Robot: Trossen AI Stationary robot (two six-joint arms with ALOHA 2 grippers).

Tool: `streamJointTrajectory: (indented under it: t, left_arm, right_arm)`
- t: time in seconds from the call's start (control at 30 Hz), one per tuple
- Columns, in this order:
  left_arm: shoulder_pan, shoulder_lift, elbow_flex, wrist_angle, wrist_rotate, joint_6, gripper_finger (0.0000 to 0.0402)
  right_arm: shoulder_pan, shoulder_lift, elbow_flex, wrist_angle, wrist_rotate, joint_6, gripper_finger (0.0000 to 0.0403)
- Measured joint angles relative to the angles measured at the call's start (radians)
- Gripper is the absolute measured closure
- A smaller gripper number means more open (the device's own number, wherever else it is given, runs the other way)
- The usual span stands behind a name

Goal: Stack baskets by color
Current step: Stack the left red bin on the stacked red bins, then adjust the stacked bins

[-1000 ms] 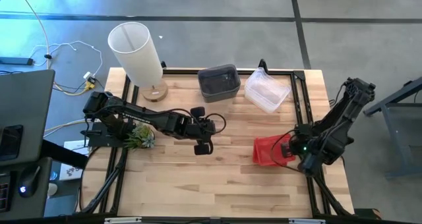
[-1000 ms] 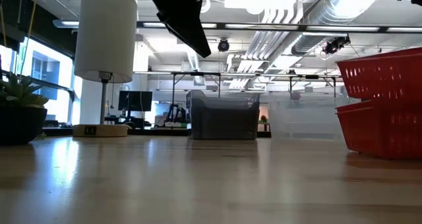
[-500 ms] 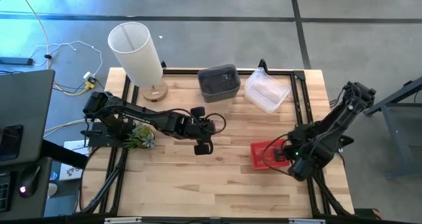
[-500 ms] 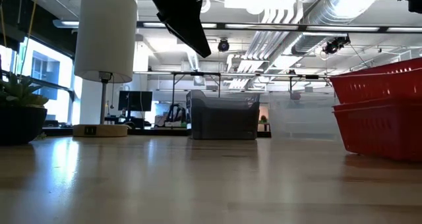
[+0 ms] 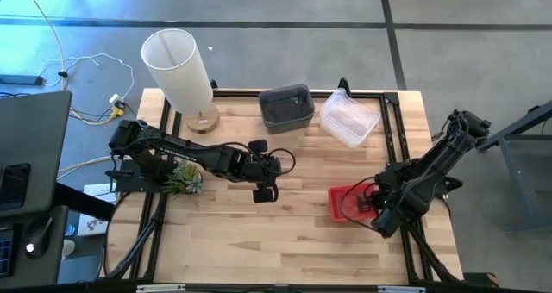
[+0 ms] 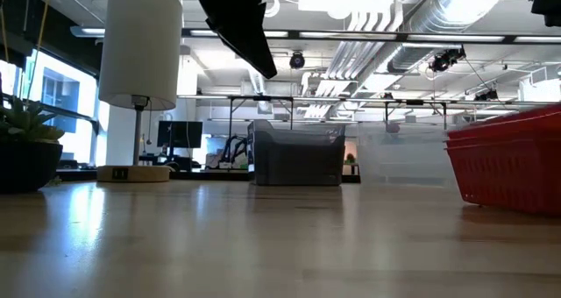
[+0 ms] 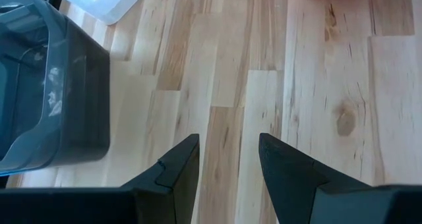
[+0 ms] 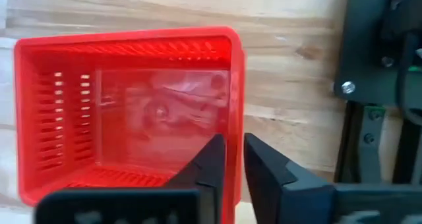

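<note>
- The red baskets [image 5: 349, 202] are seen stacked at the right side of the surface [image 5: 285, 233], directly under the right tool [image 5: 373, 208].
- In the right wrist view, the right tool [image 8: 234, 159] is seen straddling one wall of the topmost red basket [image 8: 125, 105]; a narrow gap is left between its fingers [image 8: 214, 159], and whether the wall is actually pinched cannot be told.
- The coming move is judged to turn on this relation: the rim lies between the fingers, so a straight lift away from the wall is called for if the stack is not to be dragged.
- The dark grey baskets [image 5: 286, 108] and the clear baskets [image 5: 349, 118] are set side by side at the far edge of the surface, each pile apparently nested, well apart from the red stack.
- The left tool [image 5: 266, 188] hangs over mid-surface, its fingers [image 7: 175, 178] partly open with nothing held; the dark grey basket [image 7: 46, 99] lies just ahead of it.
- The left arm is the nearer to the grey pile, the right arm to the red one.
</note>
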Motion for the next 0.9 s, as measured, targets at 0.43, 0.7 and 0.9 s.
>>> streamJointTrajectory:
  t: [0.43,0.7,0.9]
  left_arm:
    - [0.0,0.0,0.0,0.0,0.008,-0.007,0.0257]
    - [0.004,-0.021,-0.001,-0.025,0.036,-0.01,0.0257]
    - [0.024,-0.096,-0.001,-0.032,0.093,-0.045,0.0257]
  right_arm:
    - [-0.003,-0.026,0.0,-0.08,0.062,-0.086,0.0284]
    - [-0.038,-0.096,0.0,-0.092,0.279,-0.239,0.0284]
    - [-0.168,-0.136,0.0,-0.106,0.369,-0.458,0.0284]
